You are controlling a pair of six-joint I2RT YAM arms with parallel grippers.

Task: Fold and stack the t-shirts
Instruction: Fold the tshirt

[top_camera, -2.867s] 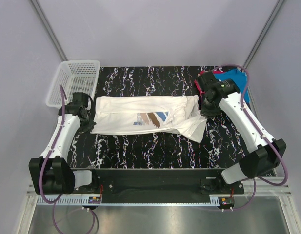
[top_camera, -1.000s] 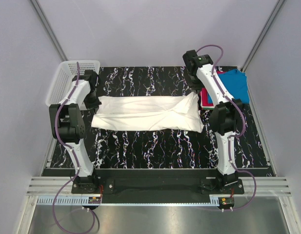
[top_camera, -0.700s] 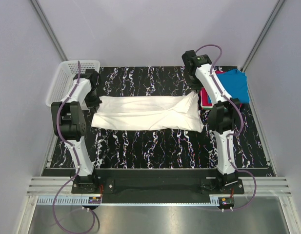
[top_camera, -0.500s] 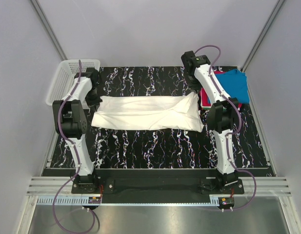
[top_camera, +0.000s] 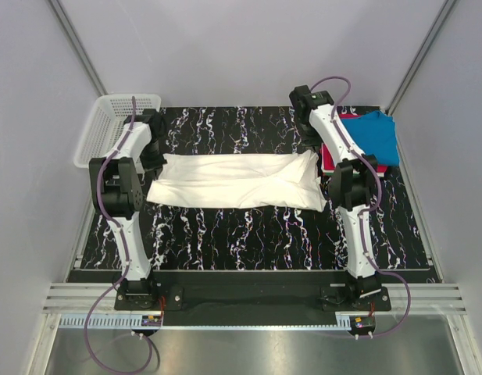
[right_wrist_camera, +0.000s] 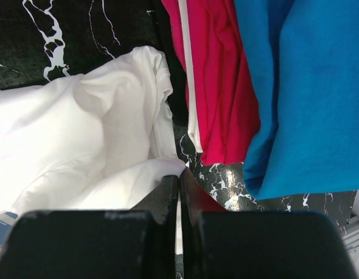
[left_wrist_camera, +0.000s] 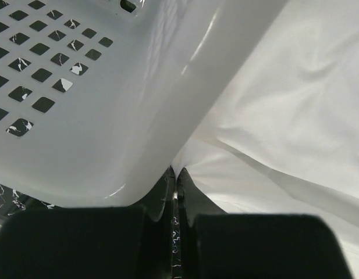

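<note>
Top external view: large white cloth t-shirt lies as long band across centre of black marbled table, print hidden. Left gripper pinches shirt's upper-left corner, jaws tight on cloth, just beside white plastic mesh basket. Right gripper likewise clamps upper-right corner. Blue cloth t-shirt and red cloth t-shirt lie overlapped at upper right. Judgement: lengthwise fold appears done; crosswise folds and stacking remain.

Three t-shirts, one basket
</note>
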